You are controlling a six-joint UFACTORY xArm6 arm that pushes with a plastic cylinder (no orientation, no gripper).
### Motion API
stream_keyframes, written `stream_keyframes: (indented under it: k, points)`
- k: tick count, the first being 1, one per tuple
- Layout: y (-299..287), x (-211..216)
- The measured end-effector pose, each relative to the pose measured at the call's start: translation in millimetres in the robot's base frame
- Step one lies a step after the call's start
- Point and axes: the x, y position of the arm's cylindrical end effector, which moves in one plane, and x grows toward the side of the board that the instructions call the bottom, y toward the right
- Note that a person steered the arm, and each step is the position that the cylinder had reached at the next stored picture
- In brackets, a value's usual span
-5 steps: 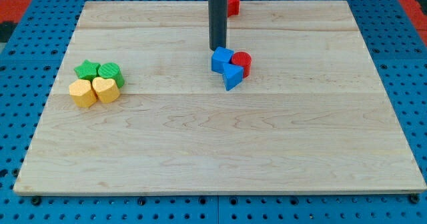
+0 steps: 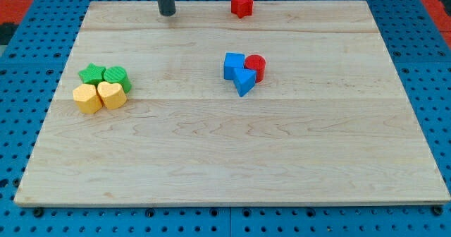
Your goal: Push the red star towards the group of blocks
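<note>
The red star [image 2: 242, 3] sits at the top edge of the wooden board [image 2: 225, 152], slightly right of the board's centre line, with no other block touching it. My tip [image 2: 166, 14] is down on the board near the same top edge, well to the view's left of the red star and clear of it; the rod rises straight up out of the frame. The tool is a plain rod with no jaws, so it grasps nothing, and at this moment it contacts no block. Below the red star, near the middle of the board, lies a tight cluster of three blocks: a blue cube-like block [image 2: 234, 64] on the left, a red cylinder [image 2: 256, 67] on the right, and a blue triangular block [image 2: 245, 82] at the bottom, all touching or nearly touching one another. The red star is well apart from this cluster, roughly in line above it. A second cluster occupies the view's left side of the board: a green star [image 2: 91, 73] and a second green block [image 2: 116, 76] of rounded, unclear shape in the upper row, with a yellow block [image 2: 87, 98], shape not certain, and a yellow heart [image 2: 111, 94] directly below them, all four packed together. My tip lies above and to the right of this left cluster, well apart from it. The board rests on a blue perforated table [image 2: 21, 75].
</note>
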Motion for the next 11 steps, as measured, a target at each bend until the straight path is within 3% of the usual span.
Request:
stream_keyframes:
  k: [1, 3, 5, 6, 7, 8, 9, 10, 11]
  points:
    - [8.5, -6.1]
    - [112.2, -3.7]
    - [193.5, 58.0]
    - [218.8, 67.4]
    - [261.5, 62.0]
    - [291.0, 19.2]
    - [275.2, -5.7]
    - [208.3, -2.8]
    - [136.3, 34.2]
